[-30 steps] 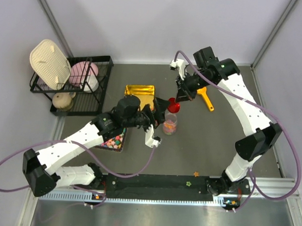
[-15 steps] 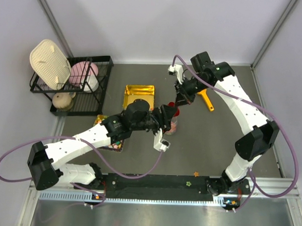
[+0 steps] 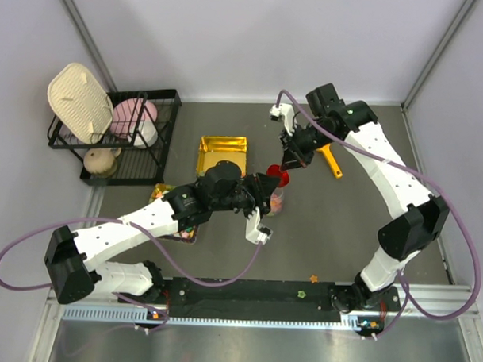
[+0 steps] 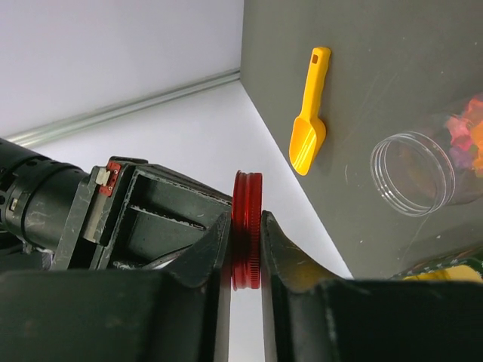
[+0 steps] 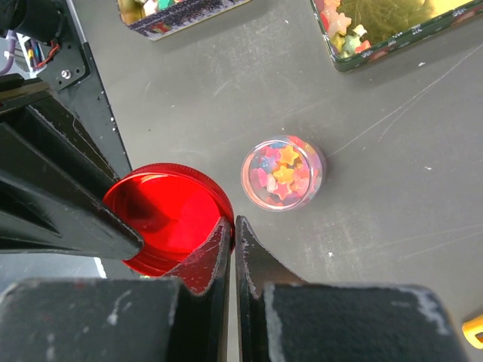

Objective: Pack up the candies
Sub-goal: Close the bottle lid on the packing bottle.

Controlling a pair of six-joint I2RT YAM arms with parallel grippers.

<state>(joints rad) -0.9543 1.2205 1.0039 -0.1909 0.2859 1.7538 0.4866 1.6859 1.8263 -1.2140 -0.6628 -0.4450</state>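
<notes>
Handover check, lid stage. Main risk for you: both arms have hold of the red lid (image 5: 162,207) at once, above the table and near the open jar (image 5: 283,173). If you let the right side go before the left grip is firm, I judge the lid drops and could strike the jar, which stands free with nothing steadying it. A tipped jar would spill the candies (image 5: 281,175), which sit inside it as a small heap of star-shaped pieces in orange, yellow and pink. Second risk: pull the arms apart while both are clamped and the lid twists or skids out of one grip. Third: the left side takes the lid across its flat faces, so it will need turning before it can seat on the jar mouth. Left gripper (image 4: 247,226): its fingers (image 4: 207,249) stand narrowly apart with the lid edge-on between them, each one against a face, with no gap that I can see. Right gripper (image 5: 232,226): its fingers (image 5: 204,260) are drawn nearly together, pinching only the lid's thin rim wall. The yellow scoop (image 4: 309,113) lies on the table beyond the jar, apart from both arms. More candies show in the tin (image 5: 377,38) at the edge of the right wrist view.
</notes>
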